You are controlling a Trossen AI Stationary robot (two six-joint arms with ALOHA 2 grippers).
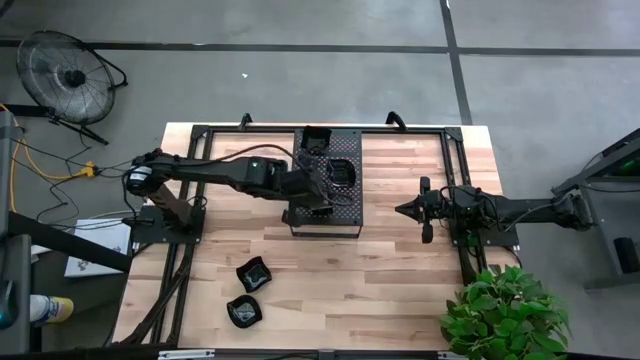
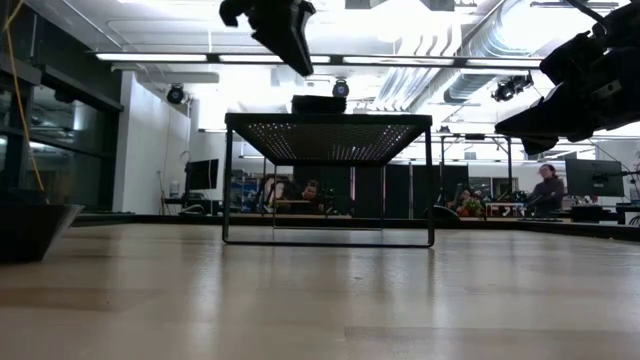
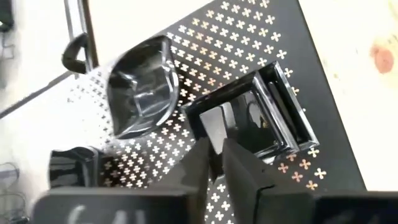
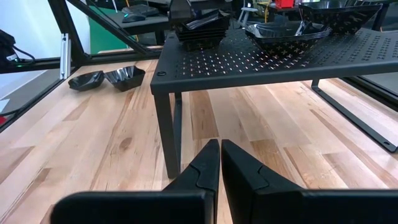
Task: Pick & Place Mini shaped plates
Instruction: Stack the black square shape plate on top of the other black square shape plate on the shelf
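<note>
While the left gripper (image 1: 322, 190) hangs over the black tray (image 1: 350, 215), its fingers (image 3: 202, 165) look nearly together, holding nothing I can see. Stacked plates (image 1: 341, 173) sit on the tray — two more plates (image 1: 252, 274) wait on the tabletop (image 1: 400, 270) at seven o'clock. The right gripper (image 1: 403, 210) rests at three o'clock, fingers pressed together.

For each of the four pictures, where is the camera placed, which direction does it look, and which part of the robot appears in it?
High view: overhead, looking straight down; both arms show, left gripper over the perforated tray, right gripper apart.
Low view: table height, level across the table; arms enter from above.
Left wrist view: down onto a square plate; own fingers show.
Right wrist view: across the table; own fingers show.
All four share the tray.
</note>
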